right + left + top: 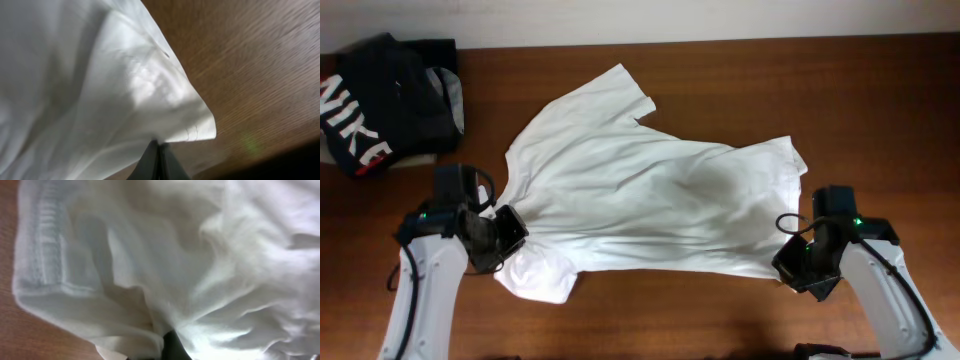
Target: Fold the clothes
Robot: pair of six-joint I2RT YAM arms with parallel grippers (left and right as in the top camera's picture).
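Wood-grain table (pixel 720 310) fills the overhead view, and the white T-shirt (pixel 640 200) lies across the middle of it. It sits at a slant and looks rumpled, with its hem towards your right arm. The right gripper (pixel 798 262) is at the near hem corner. In the right wrist view its fingers are pressed together on the very edge of the cloth, so that pinch looks thin. The left gripper (pixel 505 232) sits at the shoulder end, just above the bunched sleeve (pixel 535 282). Cloth smothers the left wrist view, and I cannot tell whether those jaws are clamped or only buried in the fabric.

My read is that you're starting the first fold. Confirm the left hold before you lift any higher. Then keep raising both ends together and level, putting light tension between them so the creases pull flat. Carry the near edge over to the far edge in one even sweep. Go gently on the right, because a jerk could slip that corner free.

Watch the far left, where a dark Nike garment (pixel 380 100) sits in a heap well clear of the shirt. It isn't in your way for now, but keep the left arm's swing short of it.
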